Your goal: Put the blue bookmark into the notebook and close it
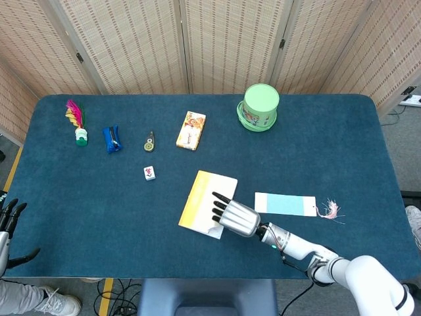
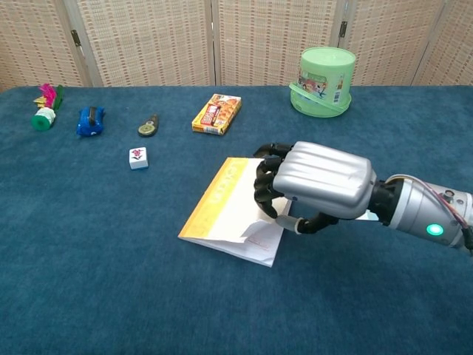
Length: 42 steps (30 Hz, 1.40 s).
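Note:
The notebook [image 1: 205, 197] [image 2: 225, 207], white with a yellow spine strip, lies with its cover partly lifted near the table's front middle. My right hand [image 1: 235, 217] [image 2: 318, 183] lies over its near right corner. The fingers curl down onto the cover and the thumb comes in at the right edge, pinching that edge, where the corner shows a slight crease. The blue bookmark [image 1: 285, 204] lies flat just right of the hand, its pink tassel [image 1: 329, 210] trailing to the right. In the chest view the hand hides it. My left hand [image 1: 8, 220] hangs off the table's left edge, fingers spread, holding nothing.
Along the back stand a green lidded tub [image 1: 260, 106] [image 2: 323, 81], a snack box [image 1: 191, 130] [image 2: 216, 113], a small dark tool [image 1: 150, 141], a blue object [image 1: 112, 139] and a feathered shuttlecock [image 1: 77, 122]. A mahjong tile [image 1: 150, 172] [image 2: 138, 157] lies left of the notebook.

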### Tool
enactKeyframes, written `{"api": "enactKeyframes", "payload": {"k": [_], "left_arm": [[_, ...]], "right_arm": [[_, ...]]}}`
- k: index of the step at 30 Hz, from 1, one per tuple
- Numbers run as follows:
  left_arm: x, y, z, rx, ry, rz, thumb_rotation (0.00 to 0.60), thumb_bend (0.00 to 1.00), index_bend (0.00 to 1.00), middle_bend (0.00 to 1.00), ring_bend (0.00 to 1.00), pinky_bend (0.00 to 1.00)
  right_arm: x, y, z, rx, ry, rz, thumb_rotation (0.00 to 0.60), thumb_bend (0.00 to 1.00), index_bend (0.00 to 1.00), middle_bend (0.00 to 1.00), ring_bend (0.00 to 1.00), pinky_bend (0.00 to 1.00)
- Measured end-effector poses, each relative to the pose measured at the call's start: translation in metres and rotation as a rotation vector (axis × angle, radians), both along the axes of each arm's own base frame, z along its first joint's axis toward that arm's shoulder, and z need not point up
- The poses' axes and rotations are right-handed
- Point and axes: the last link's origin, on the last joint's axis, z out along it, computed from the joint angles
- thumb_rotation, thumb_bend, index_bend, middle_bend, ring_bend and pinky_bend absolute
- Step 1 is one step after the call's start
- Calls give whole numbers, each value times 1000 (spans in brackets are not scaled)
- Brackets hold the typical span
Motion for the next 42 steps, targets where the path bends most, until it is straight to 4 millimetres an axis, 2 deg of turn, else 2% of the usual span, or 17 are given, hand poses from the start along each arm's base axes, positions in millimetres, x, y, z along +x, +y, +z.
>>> {"api": "enactKeyframes", "payload": {"k": [10, 17, 22, 25, 31, 34, 42], "left_arm": [[6, 1, 0, 3, -4, -23, 600, 105, 113, 61, 128, 182], [12, 1, -4, -5, -9, -36, 600, 105, 113, 60, 128, 182], [14, 2, -5, -8, -11, -41, 600, 105, 111, 60, 128, 182], [14, 2, -6, -13, -13, -41, 600, 105, 111, 60, 128, 182], [13, 2, -6, -12, -16, -37, 600, 105, 111, 61, 128, 182], [11, 0, -5, -11, -17, -32, 600, 105, 111, 60, 128, 182], [4, -4, -2, -5, -17, -9, 600, 105, 111, 58, 128, 182]], "right_arm": [[-23, 10, 32, -45, -23, -11, 600, 508, 717, 493, 333, 167], [-43, 23, 65, -83, -23, -24, 600, 509, 725, 499, 333, 167], [-47, 33, 88, -108, -36, -4, 600, 508, 725, 499, 333, 168], [-40, 40, 94, -106, -57, 27, 600, 508, 725, 499, 333, 167], [-8, 40, 93, -92, -98, 118, 600, 508, 725, 499, 333, 167], [8, 36, 85, -73, -96, 147, 600, 508, 725, 499, 333, 168], [55, 29, 45, -4, -110, 210, 600, 508, 725, 499, 333, 168]]}}
